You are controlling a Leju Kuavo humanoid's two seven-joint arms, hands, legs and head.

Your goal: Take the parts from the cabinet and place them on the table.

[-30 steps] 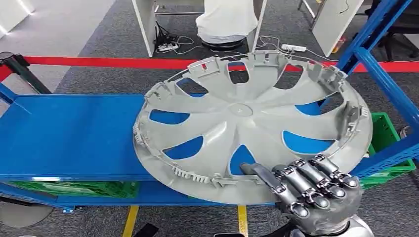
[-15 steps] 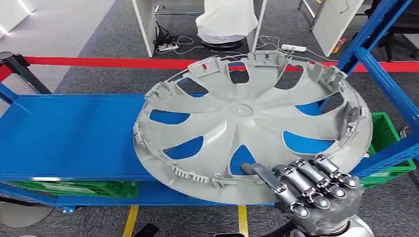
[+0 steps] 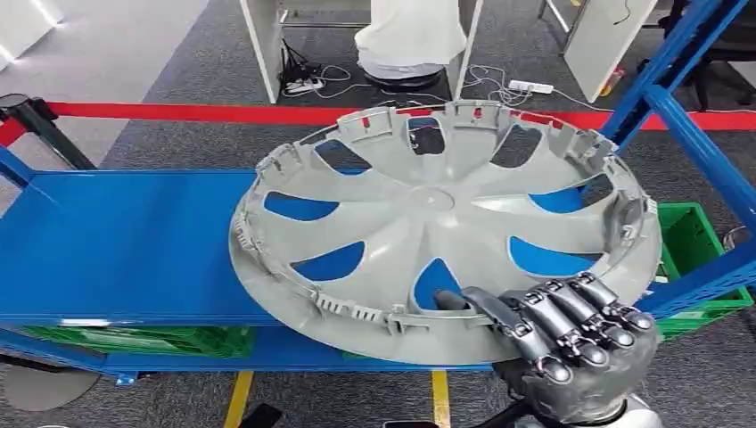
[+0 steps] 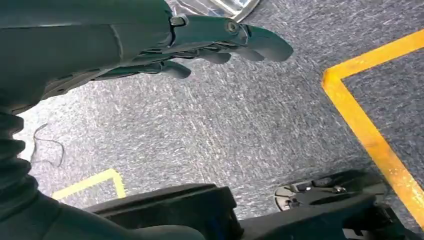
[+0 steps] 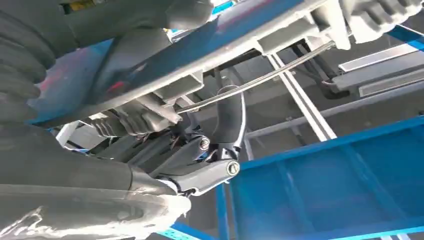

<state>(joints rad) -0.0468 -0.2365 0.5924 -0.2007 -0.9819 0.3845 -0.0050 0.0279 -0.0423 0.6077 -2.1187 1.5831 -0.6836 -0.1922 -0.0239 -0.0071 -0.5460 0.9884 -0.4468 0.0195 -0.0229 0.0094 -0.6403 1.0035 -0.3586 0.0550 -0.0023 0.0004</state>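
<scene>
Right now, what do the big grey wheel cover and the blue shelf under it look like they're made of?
Wheel cover: likely moulded plastic, matte grey; thin spokes and small moulded clips along the rim suggest it. The right hand holds its near edge.
Blue shelf: probably painted sheet metal, smooth with a soft sheen, set in blue frame posts; the look alone can't confirm it.

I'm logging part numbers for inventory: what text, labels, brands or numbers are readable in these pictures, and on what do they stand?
None can be read.
The grey wheel cover held by the right hand shows no legible marking; any moulded mark at its centre is too small to tell.
The blue shelf and green crate carry no readable label.
The yellow floor lines near the left hand are plain stripes, not text.
</scene>
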